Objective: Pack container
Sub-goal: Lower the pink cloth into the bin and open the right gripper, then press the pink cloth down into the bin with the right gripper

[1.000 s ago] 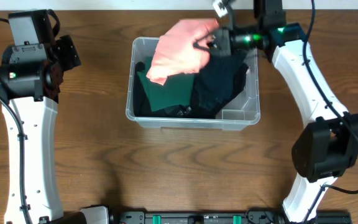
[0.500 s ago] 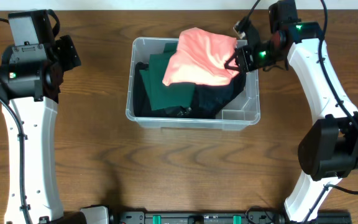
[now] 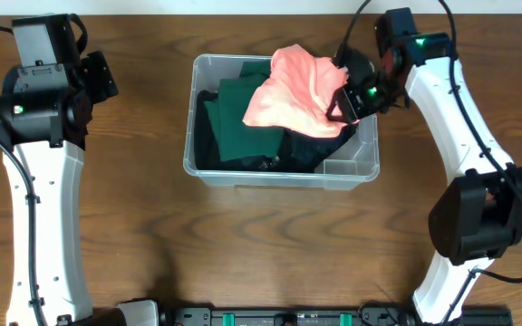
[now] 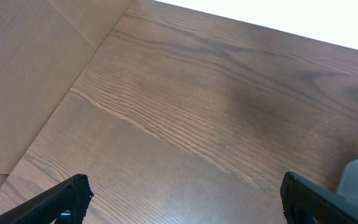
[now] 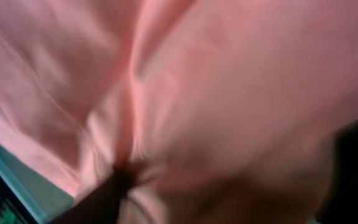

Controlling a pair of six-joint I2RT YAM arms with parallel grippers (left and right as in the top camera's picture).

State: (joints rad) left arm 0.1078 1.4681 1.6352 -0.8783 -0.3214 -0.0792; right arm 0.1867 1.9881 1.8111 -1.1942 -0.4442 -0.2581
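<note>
Brown wood-grain table, matte finish, carries the container at centre, toward the far edge. The tub is clear rigid plastic with rounded corners and a moulded rib at its near right corner. Inside lie a green cloth on the left and a dark cloth on the right, both soft and creased.

The right gripper hangs over the tub's right wall. As far as can be judged it is opening to let go of a salmon-pink cloth; bunched fabric fills its wrist view and hides the fingers. The cloth drapes limp, and part of it overlies the far rim in the overhead view.

The left gripper, jaws wide apart and holding nothing, sits over bare table at far left.

Recommendation: tuck the pink cloth toward the tub's middle, clear of the rim, after letting go. Loose folds may otherwise spill over the wall.
</note>
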